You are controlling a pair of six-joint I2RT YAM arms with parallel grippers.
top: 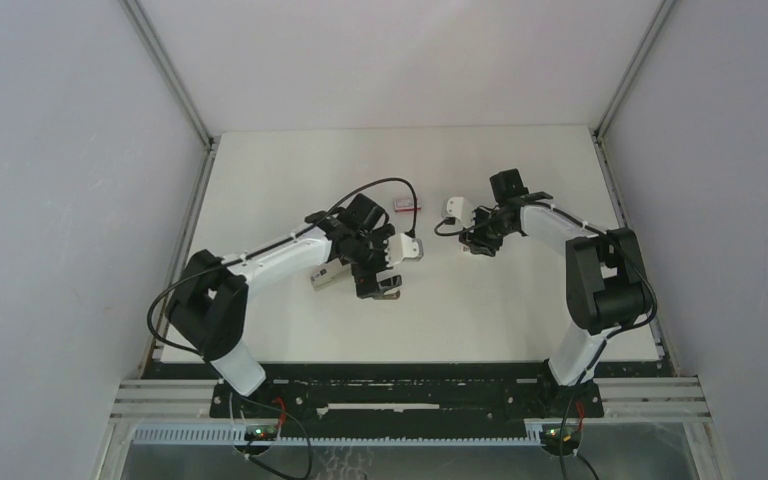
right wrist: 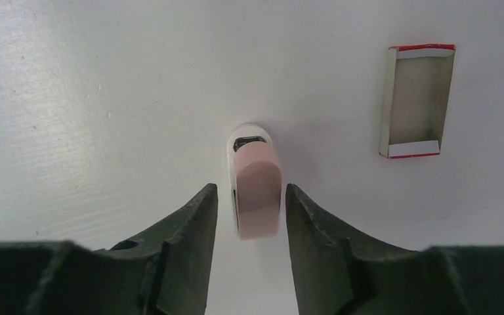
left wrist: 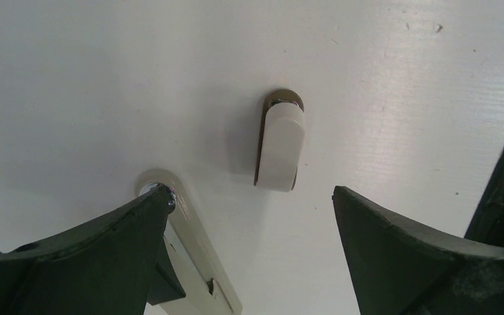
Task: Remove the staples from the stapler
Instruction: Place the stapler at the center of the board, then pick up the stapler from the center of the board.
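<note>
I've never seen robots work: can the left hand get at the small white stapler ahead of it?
Probably yes. The left hand is wide open and the white stapler lies just ahead of its fingers, nothing between. A cream stapler beside one finger might get nudged.

Robotics laboratory test cell. Closed in on the left, right and far sides by flat grey panels (top: 50, 200) set in aluminium framing (top: 165, 70). Plain white table (top: 290, 170) as the work surface. Left arm (top: 270, 250) and right arm (top: 600, 290) bolted side by side to a slotted metal rail (top: 410, 392) at the near edge. Exposed red and black wiring (top: 282, 410) at the bases, above a toothed cable duct (top: 360, 437) running left to right.
</note>
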